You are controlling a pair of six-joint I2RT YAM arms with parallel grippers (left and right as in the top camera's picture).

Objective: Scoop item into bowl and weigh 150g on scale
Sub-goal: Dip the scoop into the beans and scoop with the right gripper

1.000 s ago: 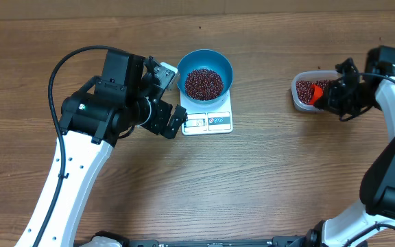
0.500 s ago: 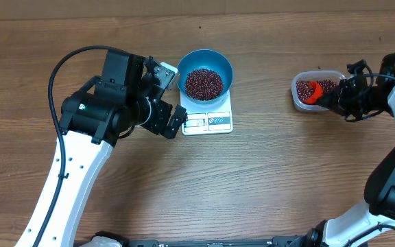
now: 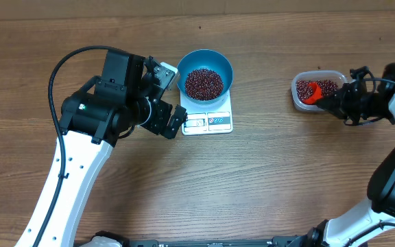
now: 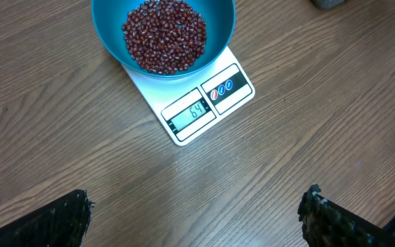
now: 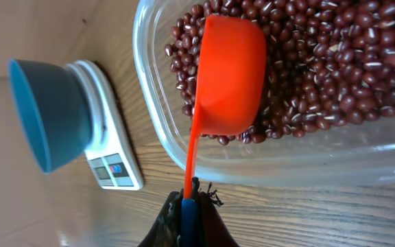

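The right pincer (image 5: 189, 206) is clamped tight on the thin handle of an orange scoop (image 5: 228, 75), whose cup rests just ahead on the beans (image 5: 334, 75) in a clear tub (image 5: 321, 165). The left pincer (image 4: 194, 216) gapes wide and empty over the tabletop (image 4: 307, 137). Just ahead of it, the scale (image 4: 211, 103) carries the blue bowl (image 4: 219, 20), which holds more beans.

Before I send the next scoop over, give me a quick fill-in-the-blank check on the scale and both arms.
The blue bowl of red beans sits on the kitchen scale, whose display reads ___.
The right fingers grip the orange scoop, in the clear tub, by its ___.
The left fingers stand ___, holding nothing.
Missing words: 64; handle; open.
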